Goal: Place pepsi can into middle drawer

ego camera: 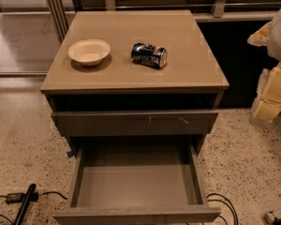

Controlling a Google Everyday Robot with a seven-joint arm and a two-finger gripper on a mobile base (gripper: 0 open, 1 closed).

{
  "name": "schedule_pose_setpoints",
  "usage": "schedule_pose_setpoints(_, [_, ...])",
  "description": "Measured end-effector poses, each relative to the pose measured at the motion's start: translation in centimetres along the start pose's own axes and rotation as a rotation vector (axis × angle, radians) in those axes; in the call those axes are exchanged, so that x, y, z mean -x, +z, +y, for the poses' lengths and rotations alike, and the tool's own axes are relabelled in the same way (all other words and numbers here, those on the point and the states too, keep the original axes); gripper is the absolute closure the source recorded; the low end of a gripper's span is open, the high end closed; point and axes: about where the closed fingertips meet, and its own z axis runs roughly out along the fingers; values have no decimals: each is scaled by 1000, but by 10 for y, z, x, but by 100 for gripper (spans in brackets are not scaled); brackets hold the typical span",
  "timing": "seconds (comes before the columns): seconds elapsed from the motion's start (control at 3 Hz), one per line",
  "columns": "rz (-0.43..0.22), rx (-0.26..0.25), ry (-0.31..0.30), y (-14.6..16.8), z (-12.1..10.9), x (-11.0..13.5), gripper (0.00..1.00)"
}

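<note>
The pepsi can (149, 56) lies on its side on the desk (145, 27), near its middle, with a cream bowl (89, 51) to the left. Under the desk top the middle drawer (136, 184) stands pulled out, below a scuffed grey drawer front (131, 122). The gripper (271, 95) is off the right side of the desk, well apart from the can; it is open.

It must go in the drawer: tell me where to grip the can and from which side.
Probably best: grip the can across its blue middle, from above. It lies on its side on the cabinet top, ends pointing left and right. The bowl sits apart on its left. The gripper hangs at the picture's right edge.
</note>
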Motion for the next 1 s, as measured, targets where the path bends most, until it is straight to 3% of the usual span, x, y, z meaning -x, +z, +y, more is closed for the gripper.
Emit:
schedule_pose_setpoints(0.67, [-35,-10,-19,2,-7,8,0])
schedule_pose_setpoints(1.0, [-128,-19,-22,13,-30,34,0])
